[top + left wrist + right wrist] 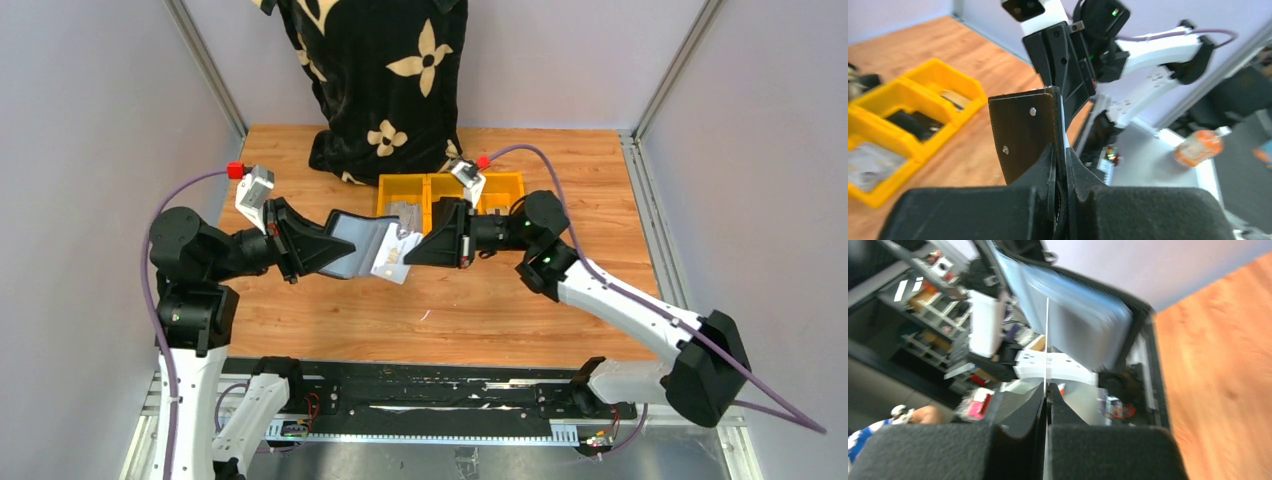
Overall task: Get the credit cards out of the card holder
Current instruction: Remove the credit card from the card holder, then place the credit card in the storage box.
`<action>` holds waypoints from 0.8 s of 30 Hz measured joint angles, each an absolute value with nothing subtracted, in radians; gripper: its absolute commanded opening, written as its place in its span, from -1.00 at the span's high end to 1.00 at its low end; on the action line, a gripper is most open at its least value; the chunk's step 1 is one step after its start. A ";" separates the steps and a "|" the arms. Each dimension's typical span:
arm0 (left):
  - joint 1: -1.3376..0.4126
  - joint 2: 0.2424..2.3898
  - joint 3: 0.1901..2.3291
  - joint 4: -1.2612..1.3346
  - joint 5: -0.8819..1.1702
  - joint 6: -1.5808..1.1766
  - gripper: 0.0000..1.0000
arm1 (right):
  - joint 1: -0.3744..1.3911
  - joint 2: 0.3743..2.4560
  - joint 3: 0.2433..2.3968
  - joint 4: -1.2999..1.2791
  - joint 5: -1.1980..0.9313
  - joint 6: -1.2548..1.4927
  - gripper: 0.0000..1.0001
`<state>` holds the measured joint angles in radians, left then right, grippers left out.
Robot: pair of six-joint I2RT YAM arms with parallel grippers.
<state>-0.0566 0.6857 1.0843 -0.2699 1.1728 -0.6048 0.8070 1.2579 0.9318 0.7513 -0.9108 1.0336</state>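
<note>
The black card holder (355,245) is held open above the table, its grey-blue slotted inside facing up. My left gripper (335,250) is shut on its left part; in the left wrist view the black flap (1025,135) stands up from my closed left gripper (1066,156). My right gripper (412,250) is shut on a white credit card (392,265) at the holder's right edge. In the right wrist view the card (1047,340) shows edge-on between the fingers of my right gripper (1048,387), in front of the holder's slots (1073,320). Whether the card is still in its slot I cannot tell.
Three joined yellow bins (495,185) stand behind the grippers; the left one holds clear, crumpled plastic. They also show in the left wrist view (898,90), one with a black slab (913,122). A black floral cloth bag (385,80) stands at the back.
</note>
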 measured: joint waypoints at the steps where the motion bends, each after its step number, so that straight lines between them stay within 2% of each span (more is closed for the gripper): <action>1: -0.057 0.693 1.124 -0.335 1.153 -0.524 1.00 | 0.775 1.233 0.920 0.709 -0.915 1.016 1.00; 6: -0.057 0.694 1.209 -0.564 1.083 -0.237 1.00 | 0.671 1.172 0.939 0.432 -0.898 0.852 1.00; 11: -0.056 0.692 1.212 -0.699 1.064 -0.095 1.00 | 0.636 1.271 1.089 0.104 -0.808 0.661 1.00; 17: -0.056 0.669 1.211 -0.749 1.074 -0.028 1.00 | 0.621 1.588 1.388 -0.185 -0.625 0.476 1.00; 24: -0.056 0.615 1.204 -0.770 1.100 0.031 1.00 | 0.621 1.972 1.714 -0.373 -0.471 0.375 1.00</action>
